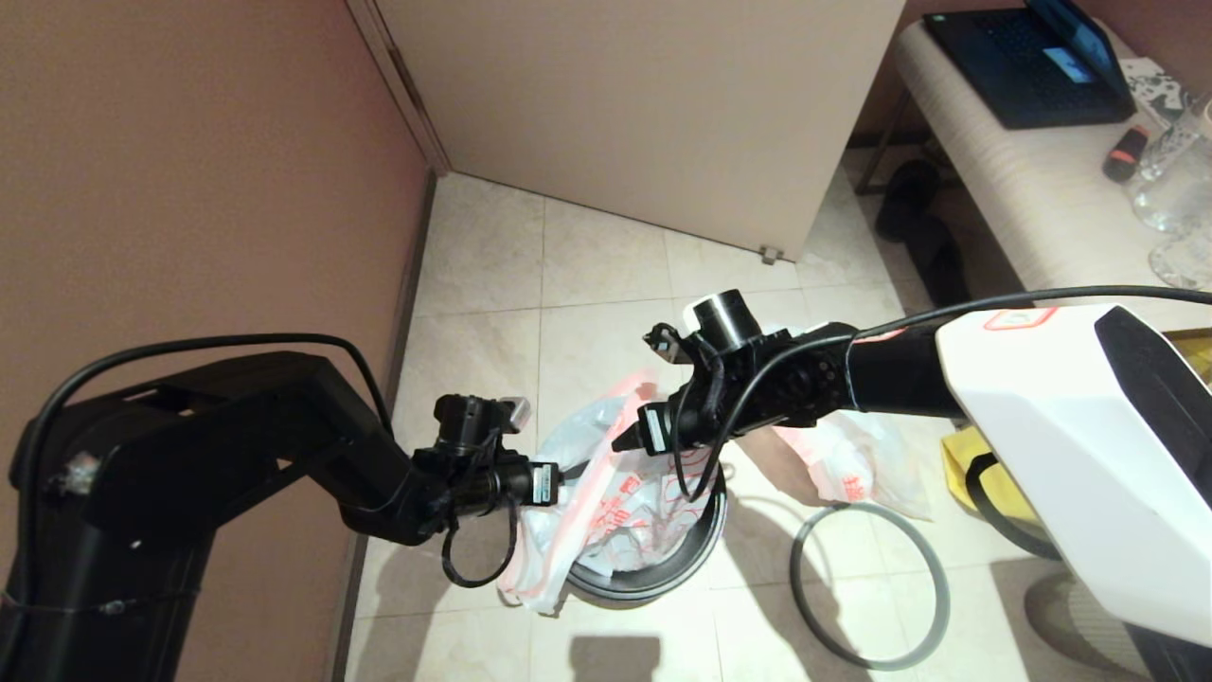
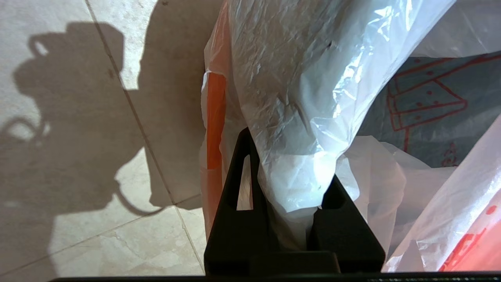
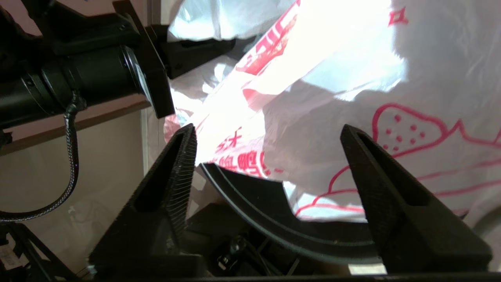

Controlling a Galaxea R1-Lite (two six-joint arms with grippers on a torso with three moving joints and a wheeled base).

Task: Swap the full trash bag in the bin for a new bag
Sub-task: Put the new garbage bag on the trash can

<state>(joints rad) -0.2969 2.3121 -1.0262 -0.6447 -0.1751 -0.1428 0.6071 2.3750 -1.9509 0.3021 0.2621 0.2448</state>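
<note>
Left gripper [image 2: 291, 196] clenched on bunched white film of new bag [image 1: 606, 493], at bin's side nearest wall. Right gripper [image 3: 270, 156] spread wide, nothing pinched, hovering just over bin [image 1: 663, 568] rim, bag film in front of it. New bag draped into bin, one flap hanging outside. Full trash bag [image 1: 852, 459] on floor tiles [image 1: 492, 275] to the right of bin. Grey hoop [image 1: 869, 587] lying flat on floor beside bin, near yellow tote [image 1: 975, 464].

Head looks down, wrists close, sharing bag [image 1: 615, 493]
</note>
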